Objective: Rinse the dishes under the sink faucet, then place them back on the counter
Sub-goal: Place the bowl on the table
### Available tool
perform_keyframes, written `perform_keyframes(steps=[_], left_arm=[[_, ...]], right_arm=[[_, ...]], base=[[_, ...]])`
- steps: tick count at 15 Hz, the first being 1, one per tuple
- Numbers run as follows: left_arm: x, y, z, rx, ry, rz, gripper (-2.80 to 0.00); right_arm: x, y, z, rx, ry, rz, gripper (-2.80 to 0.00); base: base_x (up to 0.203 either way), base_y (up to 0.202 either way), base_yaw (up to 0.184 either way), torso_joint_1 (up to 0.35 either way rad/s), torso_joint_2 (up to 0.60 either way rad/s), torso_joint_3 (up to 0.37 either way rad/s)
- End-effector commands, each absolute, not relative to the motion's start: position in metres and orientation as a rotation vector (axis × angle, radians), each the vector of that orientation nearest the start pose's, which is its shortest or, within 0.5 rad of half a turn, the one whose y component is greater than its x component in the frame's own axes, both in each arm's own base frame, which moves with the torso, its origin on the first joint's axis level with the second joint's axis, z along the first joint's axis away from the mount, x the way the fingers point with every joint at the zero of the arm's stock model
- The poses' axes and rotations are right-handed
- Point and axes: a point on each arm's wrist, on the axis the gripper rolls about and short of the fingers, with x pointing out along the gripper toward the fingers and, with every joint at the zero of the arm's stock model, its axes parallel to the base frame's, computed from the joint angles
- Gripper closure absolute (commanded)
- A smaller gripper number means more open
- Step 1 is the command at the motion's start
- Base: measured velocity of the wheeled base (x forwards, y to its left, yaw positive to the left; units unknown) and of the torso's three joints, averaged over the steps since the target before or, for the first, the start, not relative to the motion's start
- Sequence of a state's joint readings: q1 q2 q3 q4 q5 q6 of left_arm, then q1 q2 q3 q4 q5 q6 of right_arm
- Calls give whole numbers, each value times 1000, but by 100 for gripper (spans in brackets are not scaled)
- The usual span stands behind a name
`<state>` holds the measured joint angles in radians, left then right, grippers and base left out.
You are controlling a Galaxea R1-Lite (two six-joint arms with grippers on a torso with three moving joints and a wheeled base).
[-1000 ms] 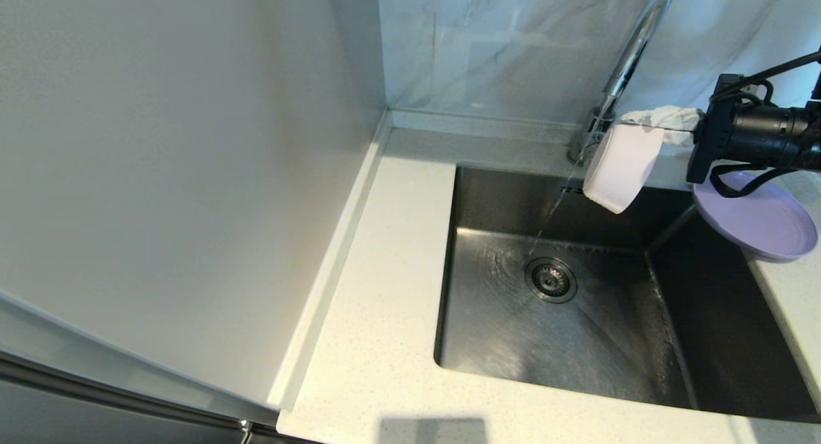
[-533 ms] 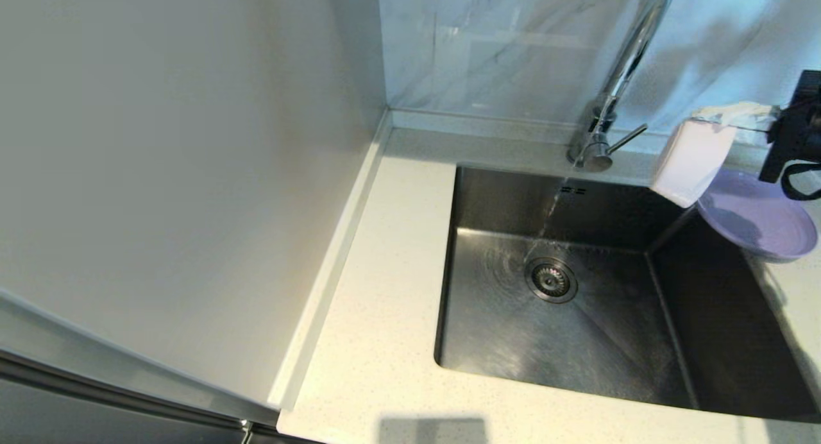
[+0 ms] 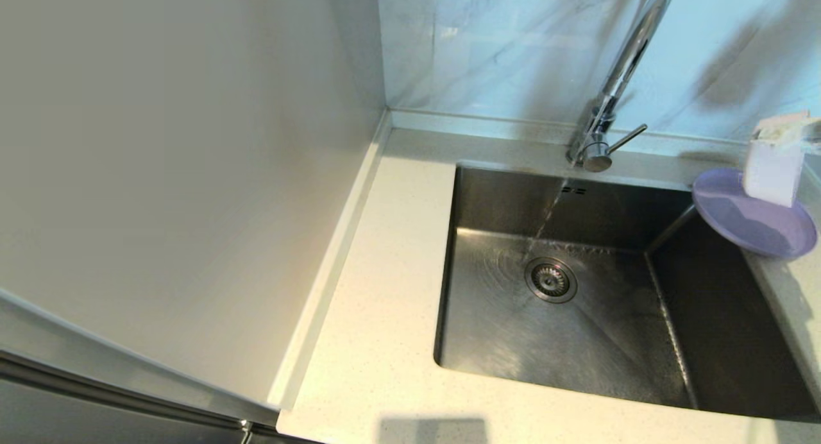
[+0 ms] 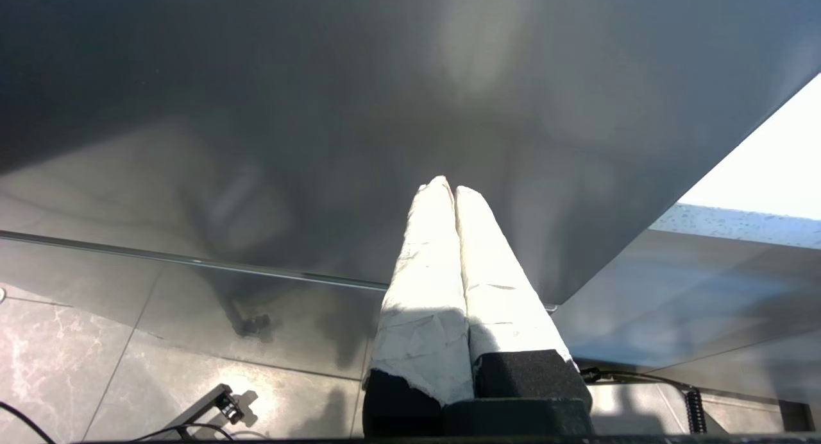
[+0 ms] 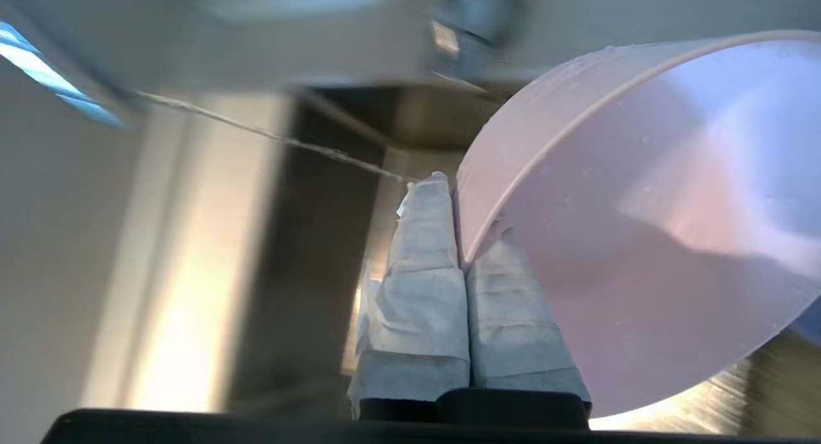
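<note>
The pale pink bowl [image 3: 771,168] hangs tilted on its side at the head view's right edge, just over the lilac plate [image 3: 750,224]. My right gripper [image 3: 782,128] is shut on the bowl's rim; in the right wrist view its paper-wrapped fingers [image 5: 423,251] pinch the wet bowl [image 5: 641,226]. The plate rests on the counter [image 3: 385,271] at the sink's far right corner, partly overhanging the basin. The chrome faucet [image 3: 619,78] runs a thin stream of water [image 3: 550,208] toward the drain. My left gripper [image 4: 449,190] is shut and empty, parked beside a dark cabinet panel.
The steel sink basin [image 3: 577,341] is wet, with a round drain [image 3: 550,280] in the middle. The faucet's lever [image 3: 625,139] points right. A grey wall panel [image 3: 160,174] stands along the counter's left side.
My right gripper has carried the pink bowl to the right, from beside the faucet stream to above the lilac plate. The arm has mostly left the head view. Water keeps running.
</note>
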<state>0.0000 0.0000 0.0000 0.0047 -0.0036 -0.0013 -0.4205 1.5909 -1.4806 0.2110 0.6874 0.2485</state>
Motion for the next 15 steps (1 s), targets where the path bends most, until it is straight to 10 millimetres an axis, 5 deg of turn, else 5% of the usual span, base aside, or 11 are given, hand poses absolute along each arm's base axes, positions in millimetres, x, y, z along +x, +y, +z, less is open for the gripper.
perform_keyframes(steps=[1, 7, 12, 15], left_arm=[[-23, 0, 75, -2, 5, -3, 0], [-23, 0, 75, -2, 5, -3, 0], [-23, 0, 75, -2, 5, -3, 0], [-23, 0, 75, -2, 5, -3, 0]], right_arm=[[253, -91, 325, 254, 378, 24, 0], [223, -69, 324, -495, 427, 81, 0], [198, -70, 271, -527, 702, 56, 0], [209, -88, 253, -509, 834, -24, 0]], base=[[0, 0, 0, 0, 0, 0], [0, 0, 0, 0, 0, 0], [0, 0, 0, 0, 0, 0], [0, 0, 0, 0, 0, 0]])
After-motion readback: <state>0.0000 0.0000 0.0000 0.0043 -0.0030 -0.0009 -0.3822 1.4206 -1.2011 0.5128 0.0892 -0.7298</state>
